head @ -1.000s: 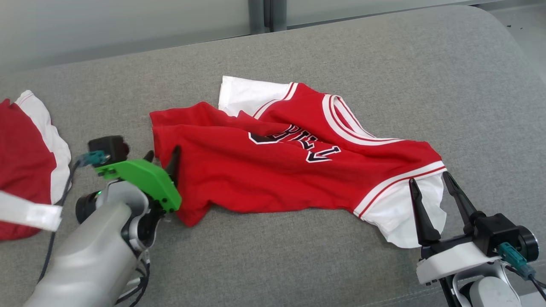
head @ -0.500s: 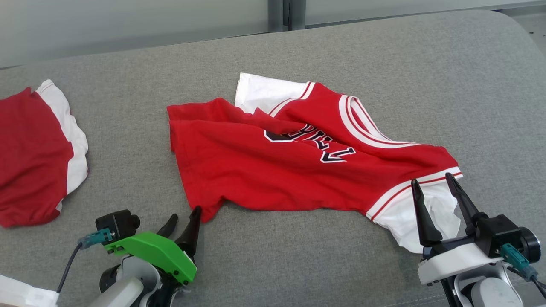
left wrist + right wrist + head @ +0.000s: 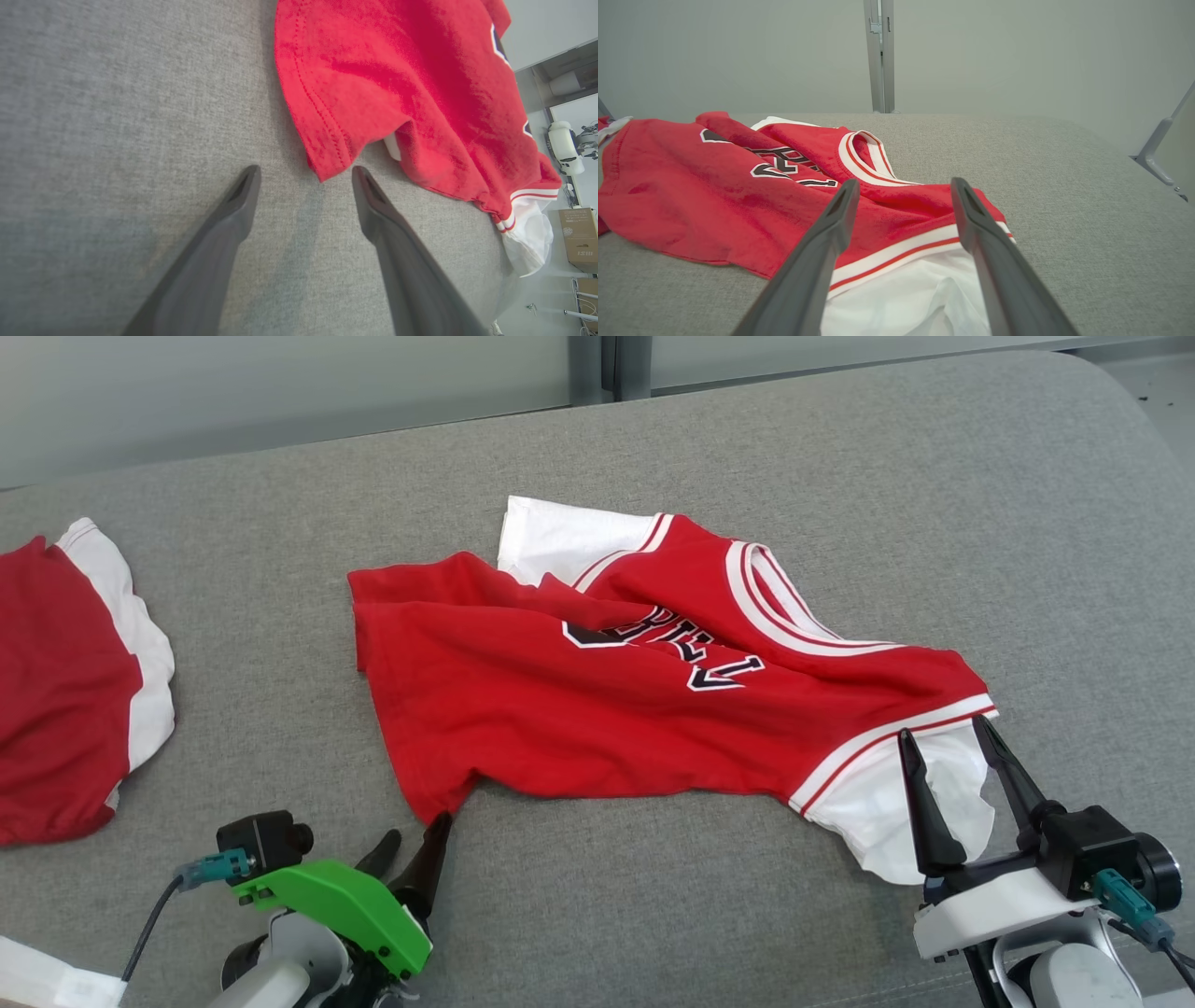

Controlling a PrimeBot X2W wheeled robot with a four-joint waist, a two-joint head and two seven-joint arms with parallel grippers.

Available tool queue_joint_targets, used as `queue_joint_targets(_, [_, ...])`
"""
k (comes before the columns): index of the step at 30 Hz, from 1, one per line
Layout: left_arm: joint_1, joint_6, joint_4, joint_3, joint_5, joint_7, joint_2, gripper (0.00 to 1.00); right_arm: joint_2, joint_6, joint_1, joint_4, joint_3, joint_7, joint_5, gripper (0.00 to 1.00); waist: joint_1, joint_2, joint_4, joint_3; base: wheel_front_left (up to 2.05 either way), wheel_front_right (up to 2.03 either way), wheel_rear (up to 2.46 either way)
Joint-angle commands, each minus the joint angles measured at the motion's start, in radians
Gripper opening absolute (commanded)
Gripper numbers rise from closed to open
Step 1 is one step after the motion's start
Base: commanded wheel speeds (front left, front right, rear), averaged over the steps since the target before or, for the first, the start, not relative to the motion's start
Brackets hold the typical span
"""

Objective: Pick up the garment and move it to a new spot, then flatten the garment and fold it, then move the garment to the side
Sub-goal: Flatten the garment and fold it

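The head view takes in the whole garment (image 3: 653, 709), a red jersey with white sleeves, striped trim and dark lettering. It lies crumpled mid-way across the grey cushion (image 3: 840, 476), with a second red-and-white garment (image 3: 56, 681) well apart at the left edge. The left wrist view brings close what is small there: the stitched hem at the jersey's near corner points into the gap between the two fingers of the left gripper (image 3: 306, 169), and a bit of white cloth shows under the lifted fold beside it. A cardboard box (image 3: 579, 238) stands beyond the cushion. The right wrist view looks low across the fabric, with the collar loop raised and a metal post (image 3: 880, 56) against the pale wall behind.

The jersey is folded over itself, its lettering partly lost in a crease, one white sleeve at the far side and the other at the near right.

Both grippers are spread wide and grasp nothing; the right gripper (image 3: 942, 728) has its fingers over the near white sleeve. A second ago the left gripper was up against the jersey's left hem; now it sits lower, one fingertip just at the bottom corner, and the right one is where it was
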Motion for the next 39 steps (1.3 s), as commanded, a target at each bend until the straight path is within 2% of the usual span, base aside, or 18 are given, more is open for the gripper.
queue_joint_targets(1, [-0.025, 0.002, 0.014, -0.003, 0.006, 0.007, -0.006, 1.0, 0.002, 0.0, -0.006, 0.001, 0.001, -0.003, 0.0, 1.0, 0.0, 0.0, -0.006, 0.002, 0.0, 0.0, 0.0])
queue_joint_targets(7, [-0.058, -0.025, 0.056, -0.014, 0.013, 0.029, -0.032, 1.0, -0.002, 0.0, -0.011, 0.003, 0.0, -0.003, 0.004, 1.0, 0.0, 0.0, -0.015, 0.001, 0.0, 0.0, 0.0])
queue_joint_targets(8, [-0.065, -0.03, 0.065, -0.014, 0.016, 0.029, -0.037, 0.48, -0.002, 0.0, -0.01, 0.004, 0.0, -0.003, 0.004, 1.0, 0.0, 0.0, -0.016, 0.001, 0.0, 0.0, 0.0])
queue_joint_targets(9, [-0.072, -0.035, 0.073, -0.009, 0.017, 0.02, -0.04, 0.0, -0.002, 0.0, -0.009, 0.004, -0.001, -0.003, 0.003, 1.0, 0.0, 0.0, -0.016, 0.0, 0.0, 0.0, 0.0])
queue_joint_targets(12, [-0.086, -0.062, 0.085, -0.024, 0.033, 0.032, -0.038, 0.0, 0.001, 0.0, -0.004, 0.007, -0.003, -0.003, 0.001, 1.0, 0.0, 0.0, -0.014, -0.004, 0.0, 0.0, 0.0])
queue_joint_targets(15, [-0.079, -0.093, 0.047, -0.023, 0.038, 0.043, 0.006, 0.0, 0.004, 0.0, 0.003, 0.006, -0.004, -0.003, -0.002, 1.0, 0.0, 0.0, -0.011, -0.011, 0.0, 0.0, 0.0])
queue_joint_targets(19, [-0.035, -0.113, -0.09, -0.043, 0.054, 0.085, 0.129, 0.0, 0.007, 0.0, 0.022, 0.003, -0.014, -0.003, 0.001, 1.0, 0.0, 0.0, 0.005, -0.017, 0.0, 0.0, 0.0])
queue_joint_targets(24, [0.01, -0.088, -0.31, -0.045, 0.07, 0.139, 0.305, 0.0, 0.007, 0.0, 0.037, 0.005, -0.021, -0.003, 0.003, 1.0, 0.0, 0.0, 0.044, -0.015, 0.0, 0.0, 0.0])
queue_joint_targets(26, [0.023, -0.079, -0.386, -0.056, 0.076, 0.163, 0.346, 0.0, 0.008, 0.0, 0.032, 0.005, -0.017, -0.003, 0.002, 1.0, 0.0, 0.0, 0.058, -0.014, 0.0, 0.0, 0.0])
queue_joint_targets(32, [0.05, -0.054, -0.435, -0.108, 0.118, 0.212, 0.399, 0.0, 0.003, 0.0, 0.012, 0.01, -0.002, -0.003, 0.002, 1.0, 0.0, 0.0, 0.074, -0.012, 0.0, 0.0, 0.0])
queue_joint_targets(37, [0.079, -0.046, -0.417, -0.123, 0.112, 0.193, 0.368, 0.0, -0.005, 0.0, 0.013, 0.012, -0.004, -0.003, 0.004, 1.0, 0.0, 0.0, 0.082, -0.012, 0.0, 0.0, 0.0])
queue_joint_targets(38, [0.085, -0.049, -0.417, -0.123, 0.105, 0.188, 0.362, 0.05, -0.007, 0.0, 0.015, 0.012, -0.005, -0.003, 0.005, 1.0, 0.0, 0.0, 0.083, -0.012, 0.0, 0.0, 0.0])
queue_joint_targets(39, [0.089, -0.053, -0.416, -0.12, 0.098, 0.184, 0.356, 0.04, -0.009, 0.0, 0.018, 0.013, -0.007, -0.003, 0.006, 1.0, 0.0, 0.0, 0.084, -0.012, 0.0, 0.0, 0.0])
